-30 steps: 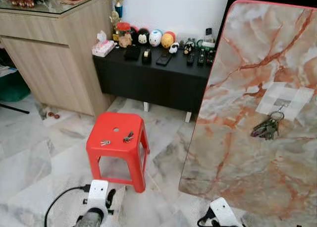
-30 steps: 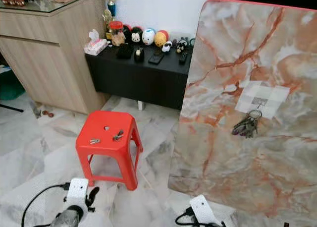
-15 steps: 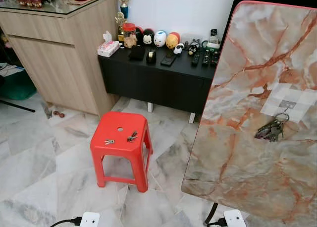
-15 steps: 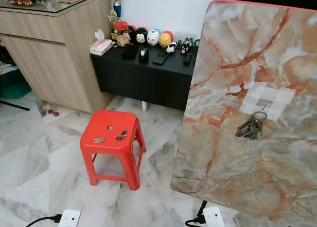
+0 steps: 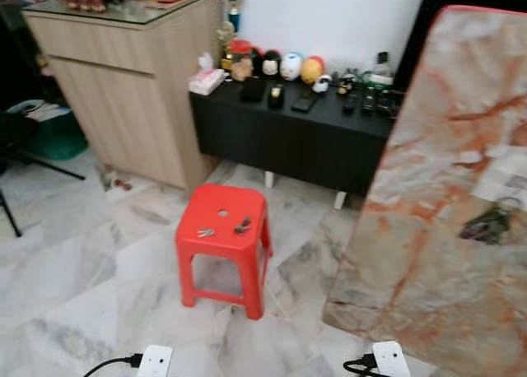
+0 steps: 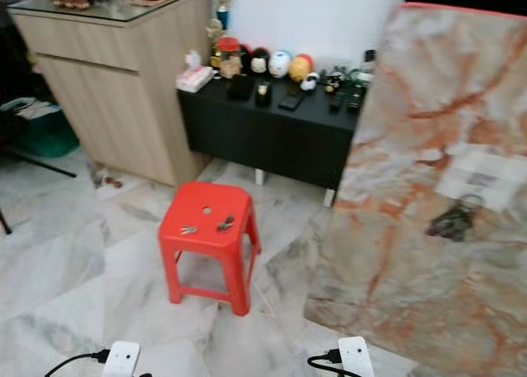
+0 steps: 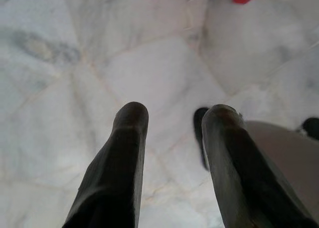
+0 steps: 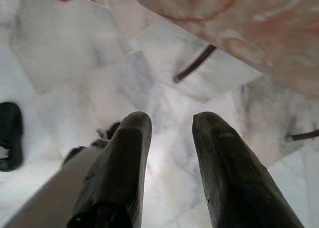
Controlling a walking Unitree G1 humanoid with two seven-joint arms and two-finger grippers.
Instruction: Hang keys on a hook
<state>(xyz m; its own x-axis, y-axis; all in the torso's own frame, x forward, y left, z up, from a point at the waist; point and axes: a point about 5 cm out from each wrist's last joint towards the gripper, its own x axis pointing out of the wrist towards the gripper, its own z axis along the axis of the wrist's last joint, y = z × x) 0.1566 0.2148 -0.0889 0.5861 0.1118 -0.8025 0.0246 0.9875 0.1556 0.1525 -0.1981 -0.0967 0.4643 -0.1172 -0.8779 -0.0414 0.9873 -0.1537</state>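
Already a bunch of keys (image 6: 451, 221) hangs from a hook (image 6: 475, 199) on the tilted marble-patterned board (image 6: 412, 179) at the right. Two smaller bunches of keys (image 6: 225, 223) lie on the red stool (image 6: 207, 229), which stands apart from the board on pale marble floor (image 6: 74, 262), with bare tiles all round it. Behind stand a black table (image 6: 280, 122) crowded with figurines and a wooden cabinet (image 6: 123, 89). Left claw (image 7: 172, 116) and right claw (image 8: 167, 123) hang low over the floor, fingers parted, holding nothing.
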